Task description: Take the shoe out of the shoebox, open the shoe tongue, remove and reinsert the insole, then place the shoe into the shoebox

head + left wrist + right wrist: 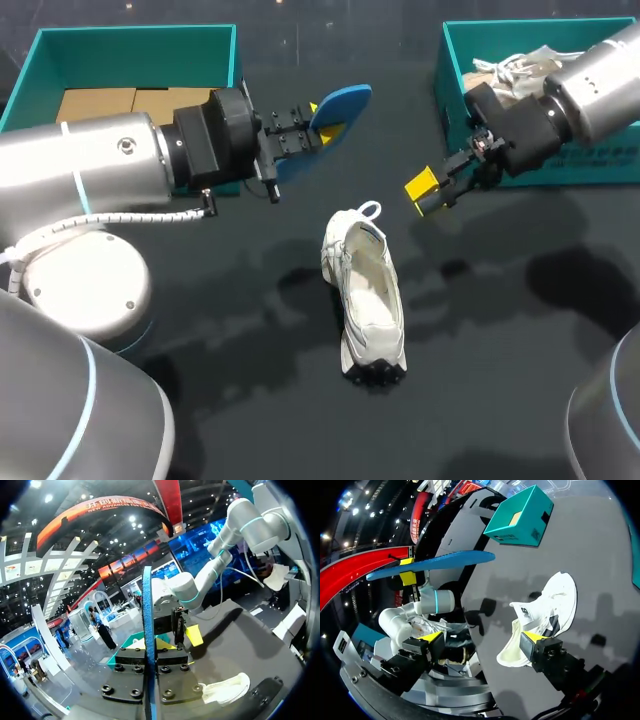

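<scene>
Insole (345, 100) pinched in left gripper (322, 120), held up beyond shoe (365, 295); shoe lies toe away from robot. Right gripper (428, 195) gapes empty, nearer toe.

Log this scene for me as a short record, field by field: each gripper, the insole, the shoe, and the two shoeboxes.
left gripper: shut on the blue insole, held above the table
right gripper: fingers open, empty, hovering near the shoe's toe end
shoe: white, on the table between the arms, insole out
left shoebox: teal, cardboard inside
right shoebox: teal, second white shoe inside
</scene>
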Controlling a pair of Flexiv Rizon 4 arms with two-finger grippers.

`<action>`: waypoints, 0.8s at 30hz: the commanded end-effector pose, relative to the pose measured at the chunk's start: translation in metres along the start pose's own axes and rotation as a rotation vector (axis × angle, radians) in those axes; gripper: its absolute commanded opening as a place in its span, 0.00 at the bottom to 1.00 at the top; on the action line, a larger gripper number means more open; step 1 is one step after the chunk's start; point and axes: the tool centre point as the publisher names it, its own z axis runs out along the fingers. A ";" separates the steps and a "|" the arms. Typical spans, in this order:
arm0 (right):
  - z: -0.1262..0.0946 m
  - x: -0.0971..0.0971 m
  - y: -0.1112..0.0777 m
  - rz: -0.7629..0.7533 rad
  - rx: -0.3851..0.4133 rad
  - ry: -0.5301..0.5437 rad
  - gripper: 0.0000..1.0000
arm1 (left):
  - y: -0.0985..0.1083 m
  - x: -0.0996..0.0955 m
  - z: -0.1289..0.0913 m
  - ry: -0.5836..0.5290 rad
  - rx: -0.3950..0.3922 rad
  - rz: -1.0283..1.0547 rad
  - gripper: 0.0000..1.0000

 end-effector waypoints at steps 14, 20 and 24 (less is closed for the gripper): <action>-0.008 0.000 0.014 0.024 -0.001 0.043 1.00 | 0.017 0.001 0.018 -0.049 -0.018 0.205 0.00; -0.014 0.003 0.019 0.034 0.000 0.083 1.00 | 0.018 -0.006 0.022 -0.080 -0.021 0.314 0.00; -0.018 0.005 0.021 0.047 -0.004 0.117 1.00 | 0.024 -0.019 0.026 -0.106 -0.047 0.372 0.00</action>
